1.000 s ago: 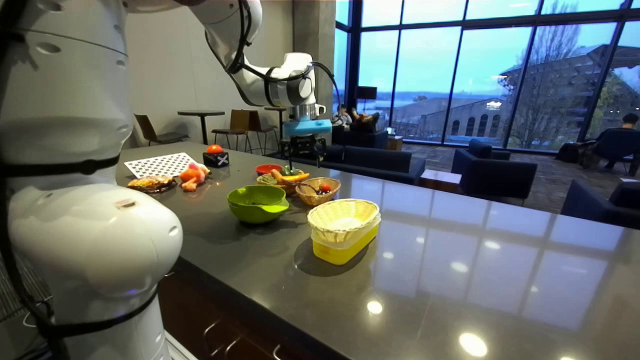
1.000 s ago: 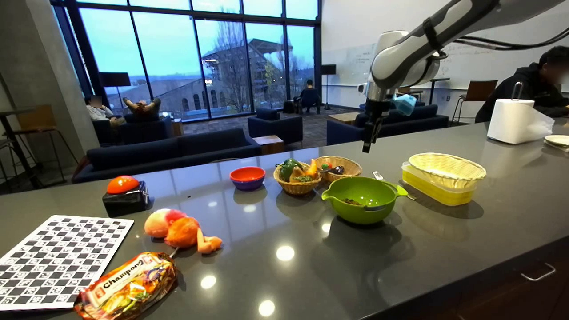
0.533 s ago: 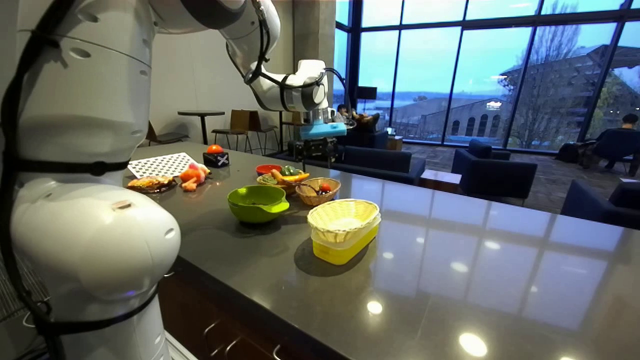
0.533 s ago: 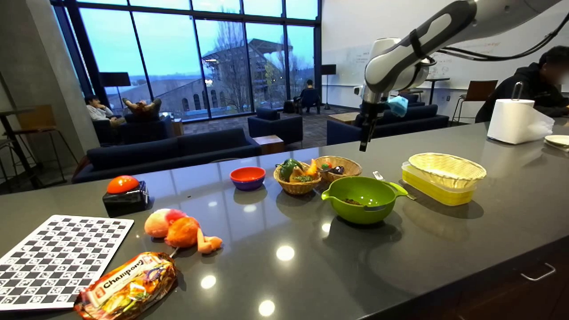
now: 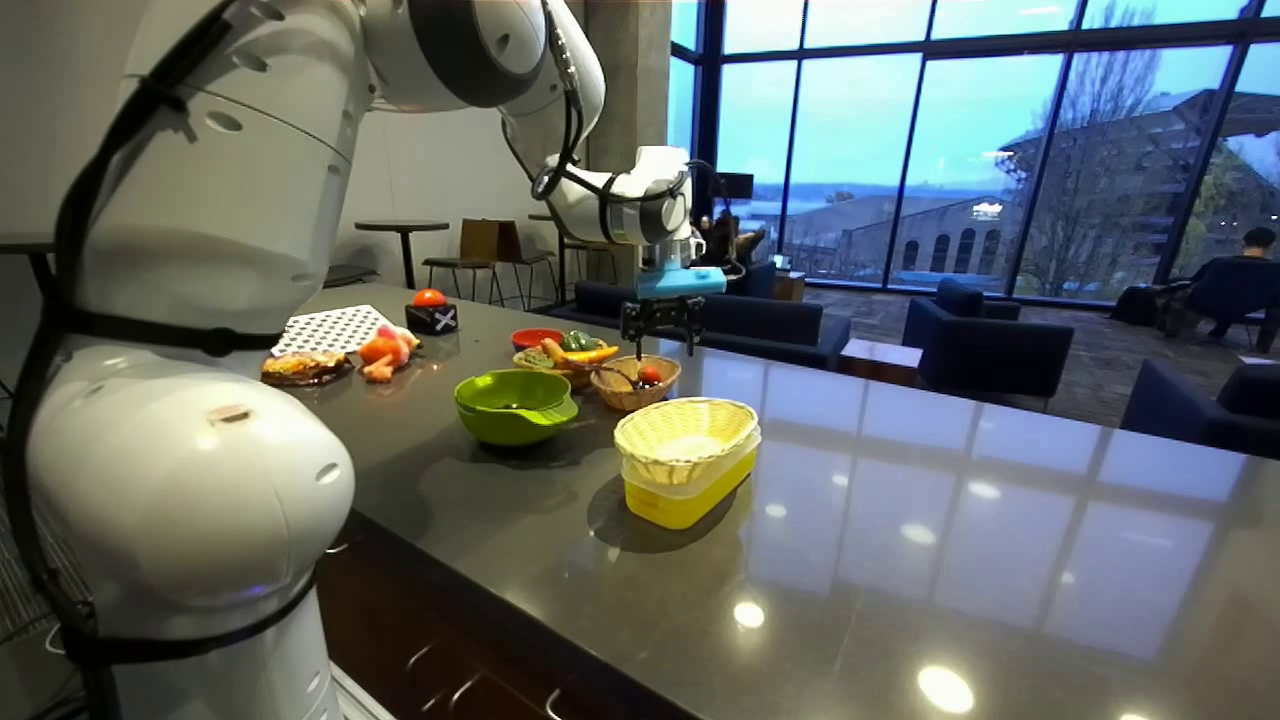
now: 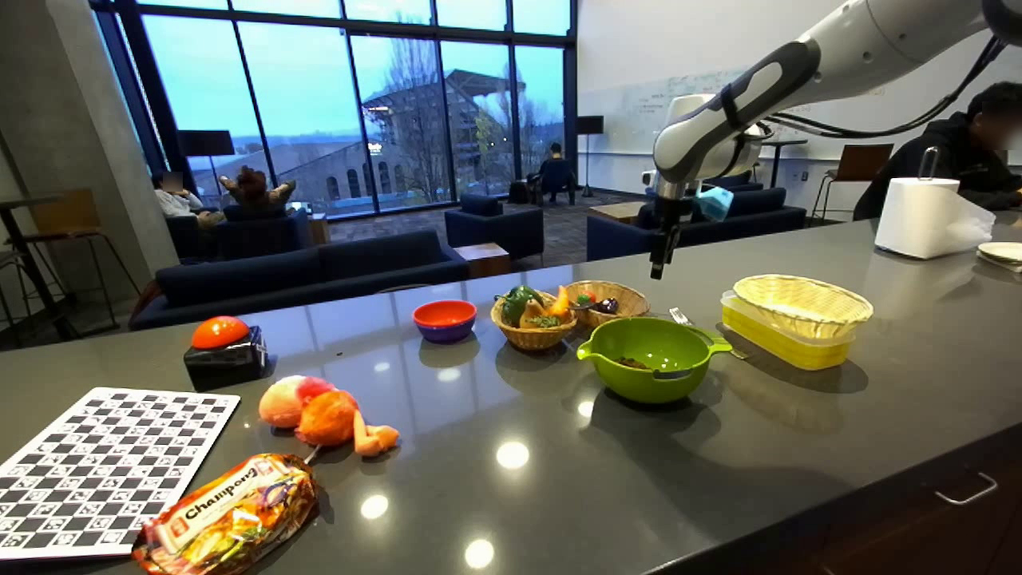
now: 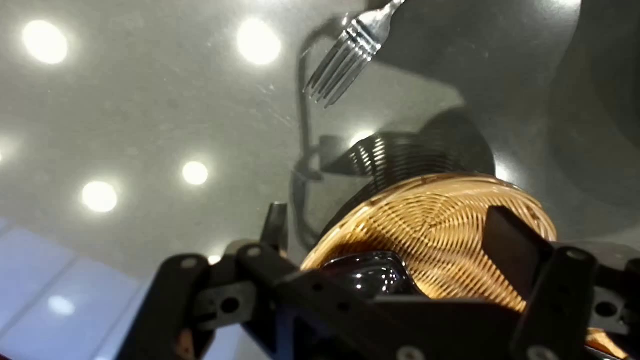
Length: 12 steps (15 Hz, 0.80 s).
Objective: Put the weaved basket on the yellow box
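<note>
A tan-brown woven basket (image 5: 622, 396) holds a dark shiny toy and a red one. It also shows in an exterior view (image 6: 631, 303) and in the wrist view (image 7: 435, 230). The yellow box (image 5: 690, 502), also in an exterior view (image 6: 786, 345), stands on the counter. A pale woven basket (image 5: 690, 432) rests on top of it, seen too in an exterior view (image 6: 802, 303). My gripper (image 5: 665, 342) is open and empty, above the tan-brown basket's area. In the wrist view its fingers (image 7: 387, 230) are wide apart, one over the basket, one outside its rim.
A green bowl (image 6: 651, 383) and a second tan basket of toy vegetables (image 6: 533, 335) stand beside the tan-brown basket. A fork (image 7: 352, 52) lies nearby. A red-purple bowl (image 6: 445, 323), button box (image 6: 225, 355), plush toy (image 6: 329, 415), and noodle packet (image 6: 231, 511) are farther off.
My gripper has moved lower and rightward in an exterior view, toward the space over the tan-brown basket. It stays open. The baskets, yellow box and bowl have not moved.
</note>
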{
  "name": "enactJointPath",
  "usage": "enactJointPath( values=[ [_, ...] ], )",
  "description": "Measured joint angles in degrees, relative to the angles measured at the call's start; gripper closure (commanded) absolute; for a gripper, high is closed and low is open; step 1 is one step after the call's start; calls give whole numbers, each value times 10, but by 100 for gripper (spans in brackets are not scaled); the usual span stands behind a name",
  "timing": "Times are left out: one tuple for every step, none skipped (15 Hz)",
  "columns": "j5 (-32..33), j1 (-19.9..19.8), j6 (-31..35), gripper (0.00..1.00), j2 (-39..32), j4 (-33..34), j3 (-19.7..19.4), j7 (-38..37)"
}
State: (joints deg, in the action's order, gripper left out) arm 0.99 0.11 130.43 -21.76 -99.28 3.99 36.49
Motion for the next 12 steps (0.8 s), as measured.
enactJointPath(
  values=[
    [0, 0, -4, 0, -8, 8, 1, 0],
    [0, 0, -8, 0, -15, 15, 2, 0],
    [1, 1, -13, 0, -21, 22, 4, 0],
    [2, 1, -19, 0, -27, 28, 7, 0],
    [5, 3, -25, 0, -32, 34, 10, 0],
    [10, 5, -29, 0, -37, 39, 12, 0],
    [17, 8, -33, 0, -41, 44, 14, 0],
    [23, 11, -35, 0, -45, 48, 16, 0],
    [28, 14, -38, 0, -48, 52, 18, 0],
    [31, 16, -42, 0, -52, 56, 20, 1],
    [34, 16, -46, 0, -57, 60, 21, 3],
    [34, 16, -49, 0, -61, 64, 22, 5]
  ],
)
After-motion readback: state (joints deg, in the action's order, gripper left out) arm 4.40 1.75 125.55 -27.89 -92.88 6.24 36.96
